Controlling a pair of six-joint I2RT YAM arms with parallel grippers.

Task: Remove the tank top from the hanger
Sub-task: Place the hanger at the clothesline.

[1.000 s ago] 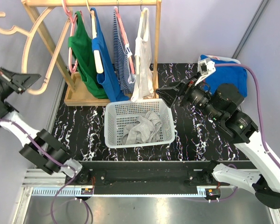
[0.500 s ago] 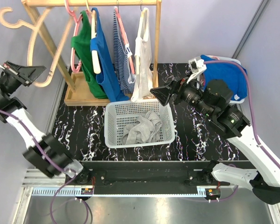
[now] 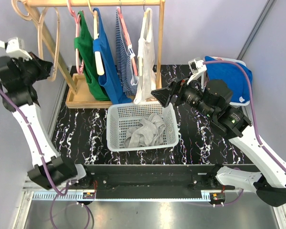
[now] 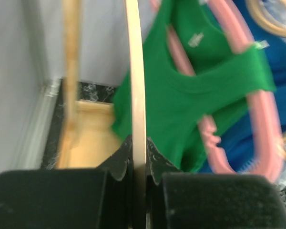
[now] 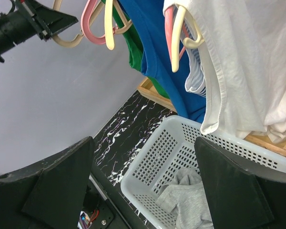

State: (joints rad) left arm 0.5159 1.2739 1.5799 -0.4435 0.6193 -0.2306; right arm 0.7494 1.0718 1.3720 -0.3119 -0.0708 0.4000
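While your left end effector [image 4: 139,151] clamps the bare hanger [image 4: 135,71] beside the rack [image 3: 95,3], it may snag the green top [image 4: 181,109]; right end effector [image 3: 161,97] gapes empty; grey tank top [image 3: 145,130] lies in basket [image 3: 110,129].

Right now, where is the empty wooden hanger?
Top view, far upper left: the wooden hanger is clamped in the left claw beside the wooden rack's left end, just left of the green tank top.
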